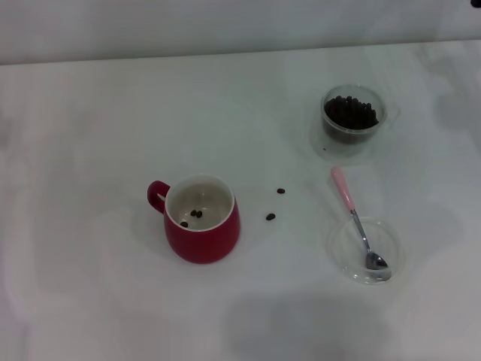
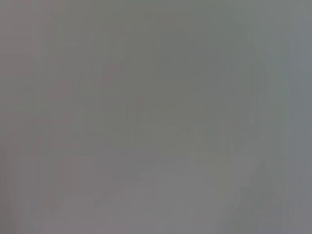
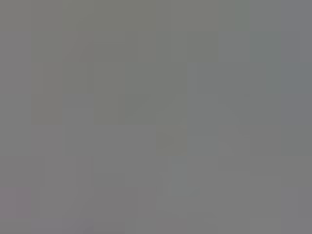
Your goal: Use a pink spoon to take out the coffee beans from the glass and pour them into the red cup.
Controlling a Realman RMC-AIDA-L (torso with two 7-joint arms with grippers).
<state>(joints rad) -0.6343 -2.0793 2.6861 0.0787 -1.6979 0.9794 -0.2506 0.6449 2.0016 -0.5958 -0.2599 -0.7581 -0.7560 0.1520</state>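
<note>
The table [image 1: 90, 301] is white and takes up almost the whole head view.

Nearest to the robot, on its right side, sits a flat clear dish [image 1: 349, 272]. The pink spoon [image 1: 356, 218] lies with its shiny silver bowl inside that dish. Its pale pink handle sticks out over the rim and points away from the robot, toward the far side of the table.

A little farther off, near the middle and a bit to the left, stands the red cup [image 1: 201, 219]. It is upright. Its small loop handle points to the robot's left. The inside is white, and three dark coffee beans lie at the bottom.

Two more beans [image 1: 275, 204] lie loose on the table between the red cup and the spoon. They are near each other but not touching, and they are apart from the cup.

Farthest away, on the right side, stands the glass [image 1: 353, 113]. It is upright and holds a heap of coffee beans [image 1: 350, 111]. It is well apart from the red cup, and beyond the tip of the spoon's handle.

No arm shows in the head view. Both wrist views show only flat grey with no shapes. So the left jaws and the right jaws are out of sight, and nothing is holding the spoon.
</note>
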